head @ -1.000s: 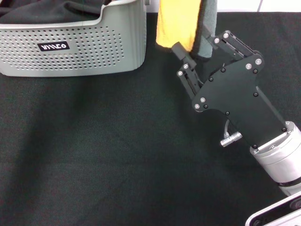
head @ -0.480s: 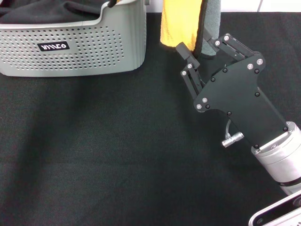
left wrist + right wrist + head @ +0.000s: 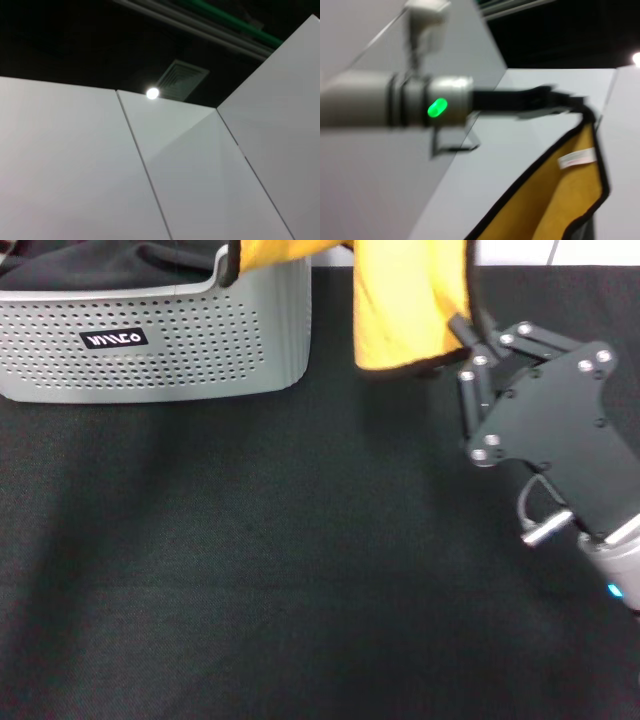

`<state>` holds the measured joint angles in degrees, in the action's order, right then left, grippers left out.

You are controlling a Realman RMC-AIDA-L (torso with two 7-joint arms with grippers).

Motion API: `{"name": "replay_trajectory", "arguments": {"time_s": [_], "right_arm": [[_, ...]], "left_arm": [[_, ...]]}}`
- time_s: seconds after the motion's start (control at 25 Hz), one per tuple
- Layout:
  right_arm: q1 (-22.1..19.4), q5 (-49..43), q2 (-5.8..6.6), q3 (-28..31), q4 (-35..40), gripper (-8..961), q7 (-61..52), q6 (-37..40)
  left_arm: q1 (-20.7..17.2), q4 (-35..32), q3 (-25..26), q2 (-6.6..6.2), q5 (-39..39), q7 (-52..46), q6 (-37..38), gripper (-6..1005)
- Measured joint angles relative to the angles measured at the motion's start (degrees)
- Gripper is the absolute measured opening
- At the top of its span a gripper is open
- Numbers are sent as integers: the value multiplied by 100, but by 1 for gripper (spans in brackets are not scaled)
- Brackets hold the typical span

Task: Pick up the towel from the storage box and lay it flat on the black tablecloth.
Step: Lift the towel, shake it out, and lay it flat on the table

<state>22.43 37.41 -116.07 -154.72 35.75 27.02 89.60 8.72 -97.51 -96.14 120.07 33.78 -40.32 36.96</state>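
The towel hangs spread above the black tablecloth, right of the storage box, with its orange-yellow side facing me. A strip of it runs left over the box's corner. My right gripper is closing on the towel's black-trimmed right edge. In the right wrist view the towel shows its white label. There its upper corner hangs from the dark fingers of my left gripper, which looks shut on it. The left gripper is out of the head view.
Bunched dark fabric fills the storage box at the back left. The left wrist view shows only white wall panels and a ceiling lamp.
My right gripper has moved right and turned. The towel has spread wider, its yellow side now facing me and the grey side gone from view. A strip of it now reaches over the box's corner.
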Motion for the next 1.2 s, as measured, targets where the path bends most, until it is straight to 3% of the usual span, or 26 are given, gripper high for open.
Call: {"name": "replay_trajectory", "arguments": {"time_s": [0.32, 0.44, 0.64, 0.8, 0.88, 1.0, 1.12, 1.2], "right_arm": [[276, -239, 49, 7, -1201, 7, -2853, 1147], [367, -234, 71, 7, -1672, 7, -3868, 1582], [524, -209, 123, 133, -2391, 7, -5528, 2375], [626, -223, 281, 155, -2851, 8, -6610, 2717], [654, -225, 314, 155, -3073, 8, -7018, 2875], [693, -225, 366, 130, -3319, 8, -7554, 3107], [736, -289, 387, 93, -3434, 8, -7909, 3251], [768, -420, 389, 83, -3463, 8, -8060, 3313]], "left_arm": [[-520, 38, -23, -18, 347, -446, 265, 40], [-692, 23, 185, -51, 1027, -1506, 512, 40], [-540, 337, 1405, -170, 2330, -3995, 1963, 40], [23, 1000, 2928, -248, 2962, -5270, 4085, 41], [275, 1392, 3541, -344, 3066, -5552, 4907, 42], [660, 2123, 4293, -687, 3276, -5858, 6207, 43], [830, 2616, 4451, -1096, 3402, -5955, 7014, 44], [855, 2871, 4442, -1267, 3457, -5956, 7315, 44]]}}
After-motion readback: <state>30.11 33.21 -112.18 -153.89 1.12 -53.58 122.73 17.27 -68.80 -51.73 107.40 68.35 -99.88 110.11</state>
